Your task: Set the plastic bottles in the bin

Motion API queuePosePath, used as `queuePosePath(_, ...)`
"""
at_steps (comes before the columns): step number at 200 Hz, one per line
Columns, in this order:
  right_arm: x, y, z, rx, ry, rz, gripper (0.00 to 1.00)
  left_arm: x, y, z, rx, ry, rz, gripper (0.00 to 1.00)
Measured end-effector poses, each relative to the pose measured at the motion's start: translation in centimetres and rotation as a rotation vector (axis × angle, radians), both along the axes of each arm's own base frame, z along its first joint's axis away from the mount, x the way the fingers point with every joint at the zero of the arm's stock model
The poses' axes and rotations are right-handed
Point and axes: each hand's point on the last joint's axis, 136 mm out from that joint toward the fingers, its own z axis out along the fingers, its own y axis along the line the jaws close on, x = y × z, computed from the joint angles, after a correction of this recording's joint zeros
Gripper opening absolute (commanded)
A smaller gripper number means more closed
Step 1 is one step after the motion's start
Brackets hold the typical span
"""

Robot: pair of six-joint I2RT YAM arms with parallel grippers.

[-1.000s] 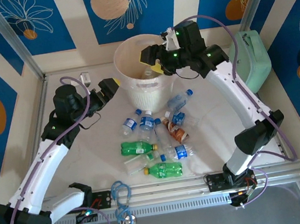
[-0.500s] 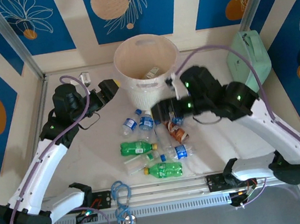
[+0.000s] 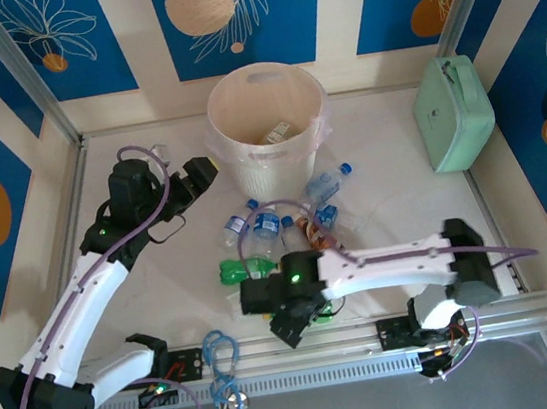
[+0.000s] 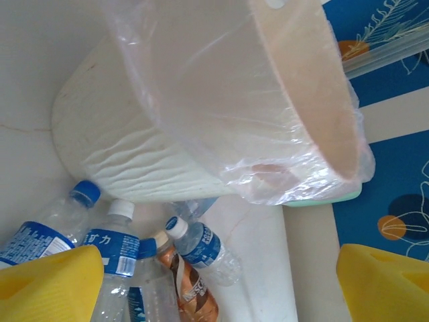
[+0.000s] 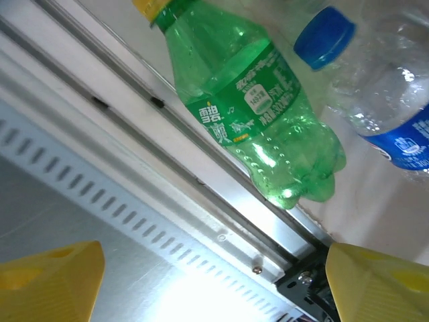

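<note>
Right hand (image 3: 291, 325) is spread wide with nothing in it, low over the near edge of the counter (image 3: 394, 199). A green bottle (image 5: 261, 114) lies flat right in front of it along the metal rail (image 5: 201, 174), touching neither finger. The rest of the plastic bottles (image 3: 276, 226) are scattered just beyond, on the near side of the bin (image 3: 249, 172). Left hand (image 3: 204, 170) is wide and empty too, beside the bin's left wall.

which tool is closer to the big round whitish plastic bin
Left. The left tool sits just left of the bin; the right tool hovers by the near edge, beyond the scattered plastic bottles.
</note>
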Motion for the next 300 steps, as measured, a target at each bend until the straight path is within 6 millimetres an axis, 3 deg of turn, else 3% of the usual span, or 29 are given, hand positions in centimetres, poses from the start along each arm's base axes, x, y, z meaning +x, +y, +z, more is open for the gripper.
queuePosePath(25, 0.0, 0.3, -1.8, -0.065, 0.002, 0.033, 0.89, -0.4, 0.4, -1.1, 0.017, 0.022, 0.013, 0.89)
queuePosePath(119, 1.9, 2.5, -4.6, -0.049, 0.012, 0.068, 0.9, -1.8, 2.8, -7.2, 0.111, 0.174, 0.109, 0.89)
queuePosePath(209, 2.2, 1.5, -7.4, -0.126, 0.031, 0.083, 0.88, -1.9, 3.3, -8.4, 0.109, 0.208, 0.137, 0.88)
queuePosePath(300, 3.3, 1.1, -8.6, -0.147, 0.044, 0.065, 0.71, -1.6, 3.9, -9.4, 0.1, 0.226, 0.164, 0.87)
